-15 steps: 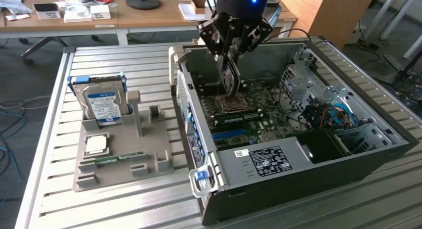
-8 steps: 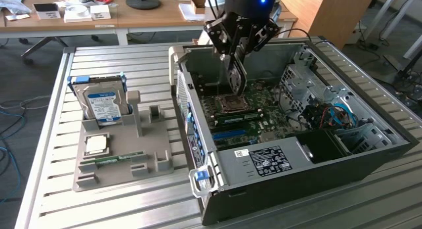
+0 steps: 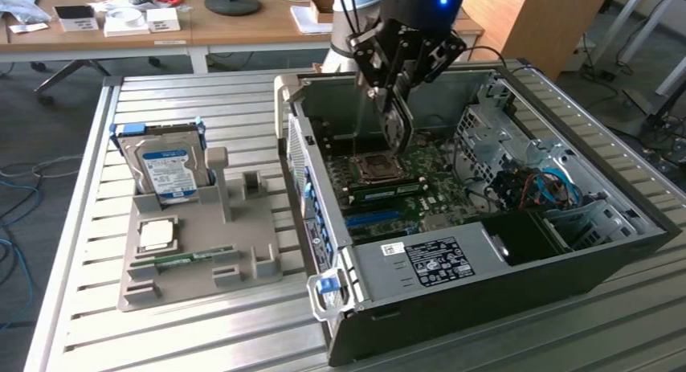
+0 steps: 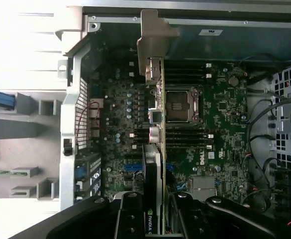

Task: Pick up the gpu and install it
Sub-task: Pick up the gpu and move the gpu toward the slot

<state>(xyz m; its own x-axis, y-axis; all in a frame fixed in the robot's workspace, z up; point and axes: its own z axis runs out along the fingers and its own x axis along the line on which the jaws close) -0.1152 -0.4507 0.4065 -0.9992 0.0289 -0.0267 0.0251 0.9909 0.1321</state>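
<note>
As the gripper [image 3: 393, 87] clamps the gpu [image 4: 155, 89], pickup is done.
It hangs edge-on over the motherboard [image 4: 220, 134], apparently not yet seated.

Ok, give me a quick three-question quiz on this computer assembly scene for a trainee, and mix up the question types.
1. True or false: the gripper holds the gpu over the open computer case.
2. What stands upright in the grey holder on the exterior view's left? A) hard drive B) cooling fan C) keyboard
3. Fill in: inside the case, the gpu hangs over the green ___.

Key: 1 true; 2 A; 3 motherboard.
</note>
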